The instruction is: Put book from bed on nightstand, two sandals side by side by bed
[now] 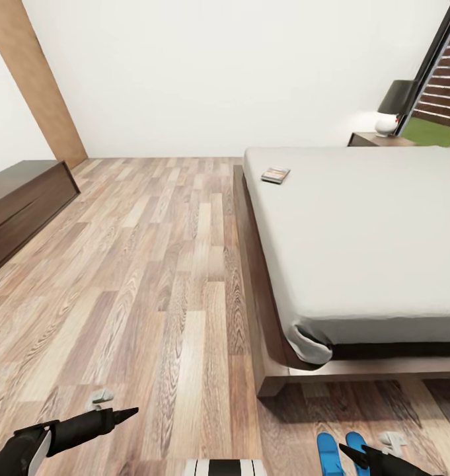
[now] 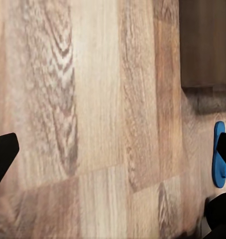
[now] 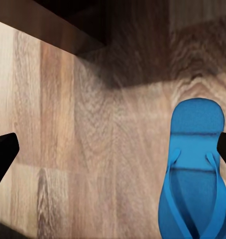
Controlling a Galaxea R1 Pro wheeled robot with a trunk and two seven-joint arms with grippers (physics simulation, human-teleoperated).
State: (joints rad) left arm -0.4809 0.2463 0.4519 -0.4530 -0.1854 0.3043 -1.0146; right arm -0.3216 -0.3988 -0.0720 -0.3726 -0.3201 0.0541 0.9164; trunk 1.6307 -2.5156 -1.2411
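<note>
Sandals [image 1: 340,453] lie paired just off the bed [image 1: 357,238] foot; both your grippers [image 1: 122,415] [image 1: 349,451] gape empty. Book [image 1: 275,174] waits near the bed's far foot corner: roll there.

The room is evenly and brightly lit, with the white wall [image 1: 218,73] near blown out. A glow is thrown around the lamp [image 1: 393,109] at the bed's far corner. A soft shadow is cast under the bed frame [image 3: 58,27]. The wrist views are rendered softly blurred, and straight lines are splayed in the head view.
</note>
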